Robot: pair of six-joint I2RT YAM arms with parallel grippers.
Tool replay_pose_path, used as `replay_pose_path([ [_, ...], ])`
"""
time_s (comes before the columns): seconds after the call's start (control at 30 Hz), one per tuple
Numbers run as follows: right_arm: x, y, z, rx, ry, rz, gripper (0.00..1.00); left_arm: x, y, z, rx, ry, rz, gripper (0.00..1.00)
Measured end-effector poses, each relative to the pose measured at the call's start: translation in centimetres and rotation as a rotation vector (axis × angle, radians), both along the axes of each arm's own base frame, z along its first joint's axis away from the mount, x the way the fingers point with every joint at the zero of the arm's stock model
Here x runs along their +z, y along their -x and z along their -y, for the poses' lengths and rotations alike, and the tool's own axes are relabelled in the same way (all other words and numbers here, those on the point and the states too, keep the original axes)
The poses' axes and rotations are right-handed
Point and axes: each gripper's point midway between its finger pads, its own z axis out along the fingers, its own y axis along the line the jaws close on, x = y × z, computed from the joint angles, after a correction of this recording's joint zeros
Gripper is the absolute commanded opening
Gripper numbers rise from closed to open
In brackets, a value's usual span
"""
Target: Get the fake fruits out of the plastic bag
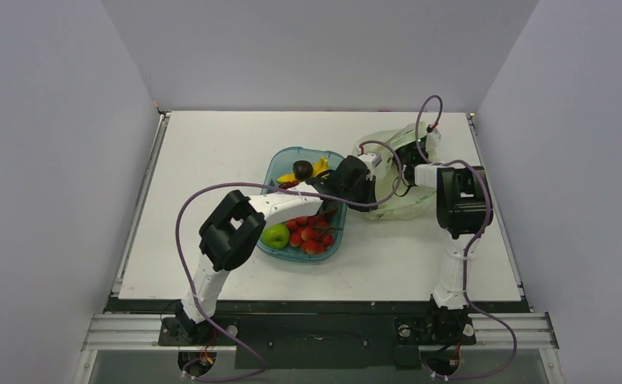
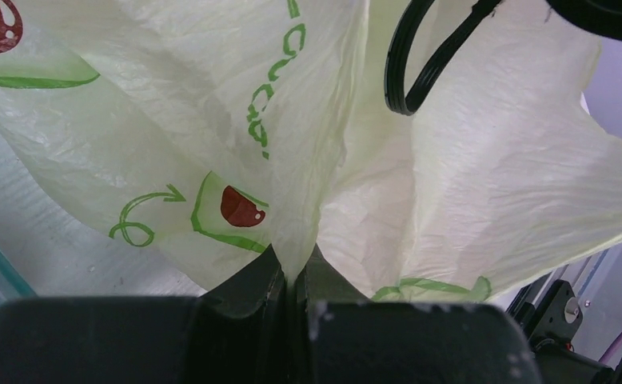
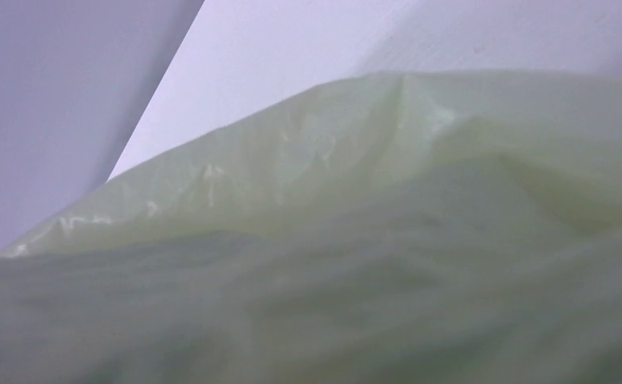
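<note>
**Inspector:** Where does the plastic bag (image 1: 402, 206) stand?

**Onlooker:** Toward the far right corner of the tabletop (image 1: 212, 160), just beside the far right end of the tray (image 1: 282, 166). It is bunched up and shows no clear long axis from above. I cannot say for certain which way its mouth faces, though the right arm comes at it from the right-edge side.

**Inspector:** The left end effector (image 2: 294, 278)?

**Onlooker:** Its jaws are fully closed on a gathered fold of the bag, and the film fans up and away from the pinch. The arm reaches across the tray to do this. I judge the purpose is to anchor the bag and draw it taut so the other arm can work inside.

**Inspector:** And the right end effector (image 1: 413, 154)?

**Onlooker:** It is at the bag's far part, over it or in it. Its own camera shows only pale-green film and no fingers — I cannot tell how wide it stands or whether it holds anything.

**Inspector:** The fake fruits (image 1: 306, 237)?

**Onlooker:** Those I can see lie in the tray. The red cluster (image 1: 314, 232) and green apple (image 1: 276, 235) are at the near end, the banana bunch (image 1: 320, 167) and dark plum (image 1: 301, 168) at the far end. Whether any is left in the bag is hidden.
</note>
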Motion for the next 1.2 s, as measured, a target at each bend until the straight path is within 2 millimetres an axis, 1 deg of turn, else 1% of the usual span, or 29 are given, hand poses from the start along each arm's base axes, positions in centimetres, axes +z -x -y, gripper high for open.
replay_pose_path([
  [0.07,0.0,0.2,0.0,0.003,0.0,0.0,0.29,-0.2,0.1,-0.1,0.0,-0.004,-0.005,0.0],
  [0.1,-0.1,0.5,0.0,0.005,-0.001,-0.003,0.28,-0.3,0.1,-0.1,0.001,-0.004,-0.005,0.0],
  [0.13,0.0,0.8,-0.1,0.009,-0.003,-0.005,0.23,-0.2,0.0,-0.2,0.004,-0.003,-0.007,0.0],
  [0.17,0.0,1.4,-0.1,0.012,-0.005,-0.011,0.2,-0.2,-0.1,-0.2,0.008,-0.001,-0.009,0.0],
  [0.2,0.0,2.1,-0.2,0.018,-0.007,-0.021,0.14,-0.2,-0.1,-0.2,0.011,0.0,-0.012,0.0],
  [0.27,0.1,3.7,-0.2,0.03,-0.008,-0.044,0.09,-0.2,-0.2,-0.3,0.017,0.002,-0.018,0.0],
  [0.37,1.0,5.8,-0.2,0.046,-0.011,-0.065,0.08,-0.2,-0.5,-0.5,0.026,0.004,-0.02,0.0],
  [0.43,2.0,7.3,-0.1,0.056,-0.016,-0.064,0.08,-0.2,-0.7,-0.6,0.031,0.004,-0.021,0.02],
  [0.53,3.1,9.9,0.1,0.065,-0.022,-0.069,0.07,-0.2,-0.8,-0.7,0.034,0.004,-0.021,0.08],
  [0.63,3.6,12.9,0.5,0.076,-0.011,-0.091,0.06,-0.1,-1.0,-0.8,0.037,0.003,-0.023,0.14],
  [0.77,4.8,15.8,1.2,0.077,0.009,-0.101,0.04,0.3,-1.1,-0.6,0.039,0.01,-0.017,0.24],
  [0.87,6.2,17.5,1.7,0.082,0.028,-0.094,0.03,0.3,-1.1,-0.7,0.04,0.007,-0.018,0.25],
  [0.93,7.1,18.3,2.3,0.08,0.044,-0.084,0.03,0.2,-1.1,-0.7,0.04,0.006,-0.019,0.23],
  [0.97,7.4,18.8,2.5,0.079,0.052,-0.082,0.02,0.3,-1.1,-0.7,0.04,0.006,-0.019,0.19],
  [1.0,7.4,19.3,2.7,0.081,0.06,-0.082,0.02,0.3,-1.1,-0.7,0.041,0.006,-0.019,0.17],
  [1.03,7.1,19.8,2.8,0.084,0.069,-0.09,0.01,0.4,-1.1,-0.7,0.04,0.009,-0.021,0.14],
  [1.07,6.5,20.4,2.9,0.09,0.073,-0.104,0.01,0.5,-1.1,-0.6,0.039,0.015,-0.023,0.13],
  [1.13,4.7,21.7,2.5,0.121,0.073,-0.153,0.01,1.1,-0.9,-0.4,0.036,0.034,-0.03,0.12],
  [1.2,3.0,23.1,2.0,0.156,0.063,-0.206,0.01,2.1,-0.8,-0.1,0.035,0.067,-0.032,0.12],
])
